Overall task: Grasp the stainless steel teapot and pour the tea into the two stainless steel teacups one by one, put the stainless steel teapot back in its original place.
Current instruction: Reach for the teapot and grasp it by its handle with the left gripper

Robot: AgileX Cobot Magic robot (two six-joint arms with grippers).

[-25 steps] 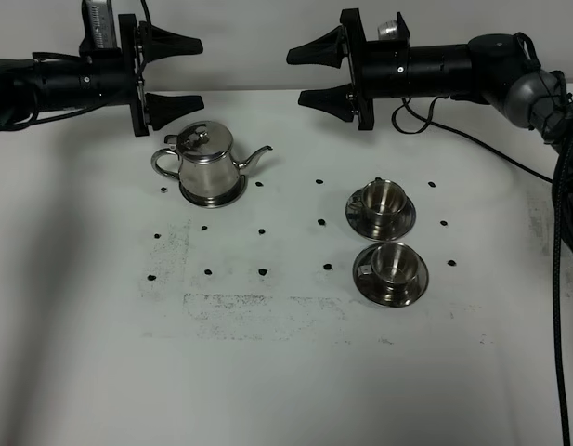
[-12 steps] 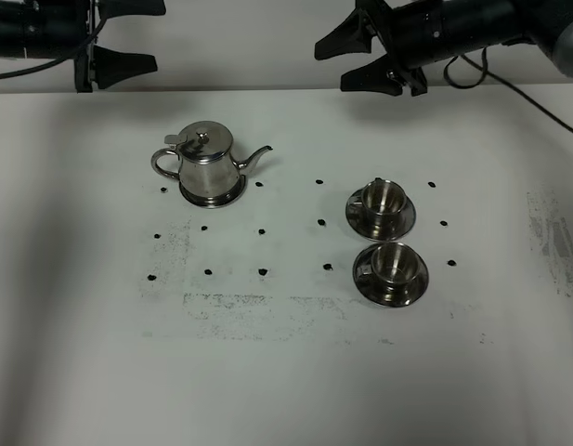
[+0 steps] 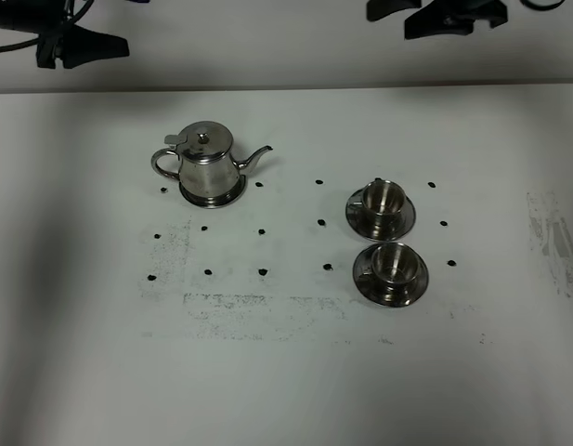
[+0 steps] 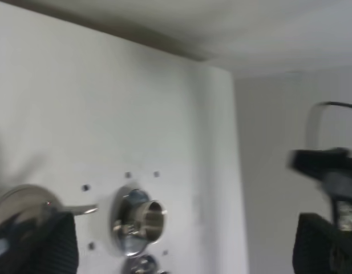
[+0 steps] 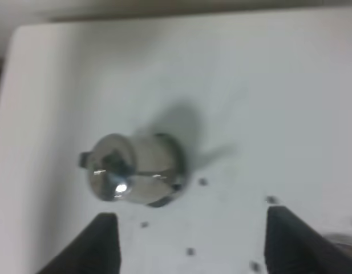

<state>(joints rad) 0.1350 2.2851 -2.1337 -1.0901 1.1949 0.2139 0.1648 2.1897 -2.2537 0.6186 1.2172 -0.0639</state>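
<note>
Upright, shiny tapered steel teapot (image 3: 207,165), 2 round steel teacups (image 3: 383,198) (image 3: 391,264), left gripper (image 4: 184,242) and right gripper (image 5: 193,240) splayed.

The stainless steel teapot (image 3: 210,165) sits on its round steel disc (image 3: 232,196) toward the table's (image 3: 286,372) far left, spout toward the cups. Far teacup (image 3: 382,198) and near teacup (image 3: 391,264), each on a saucer, stand just beside each other. Left gripper (image 3: 126,23) and right gripper (image 3: 388,22) hang beyond the far edge, jaws spread, empty.
</note>
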